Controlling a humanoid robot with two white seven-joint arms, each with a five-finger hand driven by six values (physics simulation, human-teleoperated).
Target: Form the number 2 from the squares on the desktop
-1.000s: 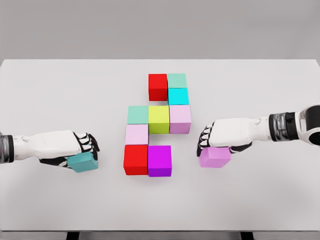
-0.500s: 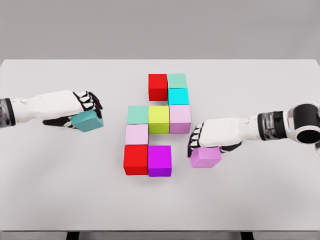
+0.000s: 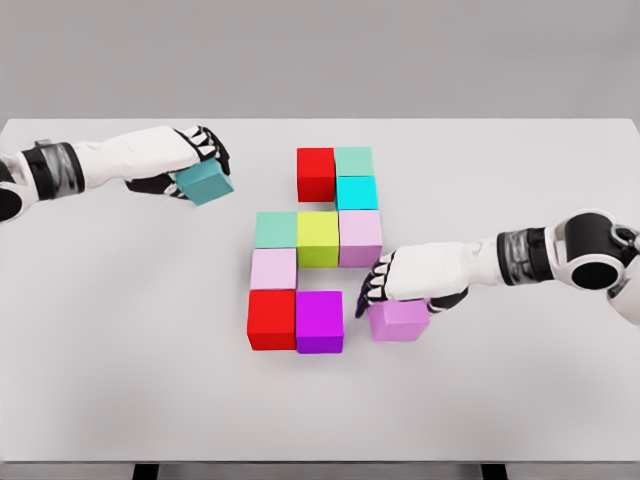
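On the white table (image 3: 120, 330), nine cubes are packed at mid-frame: red (image 3: 315, 172), mint (image 3: 354, 161), cyan (image 3: 356, 192), green (image 3: 276, 229), yellow (image 3: 318, 238), pink (image 3: 361, 237), pale pink (image 3: 273, 268), red (image 3: 271, 319) and magenta (image 3: 319, 320). A teal cube (image 3: 206, 184) is gripped by the left hand (image 3: 170, 155) at upper left, clear of the table. A lilac cube (image 3: 399, 320) is clasped by the right hand (image 3: 415, 277) just right of the magenta one. No writing is seen.

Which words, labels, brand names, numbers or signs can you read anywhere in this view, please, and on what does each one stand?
None: no printed text shows anywhere.
The coloured blocks, such as the yellow-green block, have plain faces.
The teal block in the left hand and the violet block under the right hand are unmarked too.
The white table and both arms carry no legible marking.
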